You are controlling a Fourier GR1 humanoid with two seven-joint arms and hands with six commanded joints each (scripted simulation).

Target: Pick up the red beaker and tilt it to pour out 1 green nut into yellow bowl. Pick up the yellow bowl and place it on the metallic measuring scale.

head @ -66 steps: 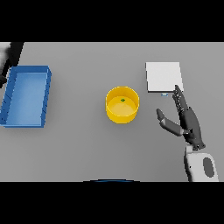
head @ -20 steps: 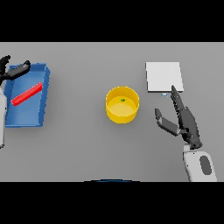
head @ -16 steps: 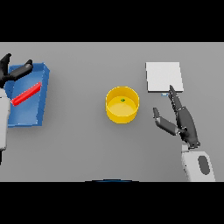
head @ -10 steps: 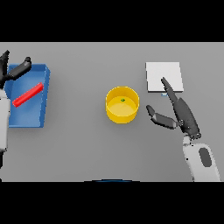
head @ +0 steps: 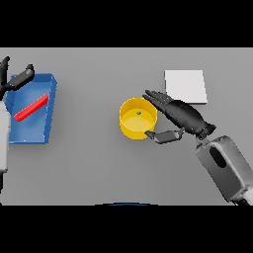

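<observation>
Right hand [head: 180, 116] at yellow bowl [head: 134, 124] near table centre, fingers spread along its right rim; green nut [head: 139, 113] inside; red beaker [head: 31, 107] lying in blue bin [head: 43, 131] at left edge; left hand [head: 14, 81] there, fingers spread; scale [head: 185, 86] toward far right.

Even, flat light; faint shadows; slightly soft.

Left hand [head: 14, 79] partly cut off

The yellow bowl [head: 138, 118] is round and sits upright in the middle of the table. A tiny green nut [head: 139, 113] lies inside it. The red beaker [head: 31, 107] lies on its side, far left. The flat, pale scale [head: 185, 86] lies off to the right.
</observation>
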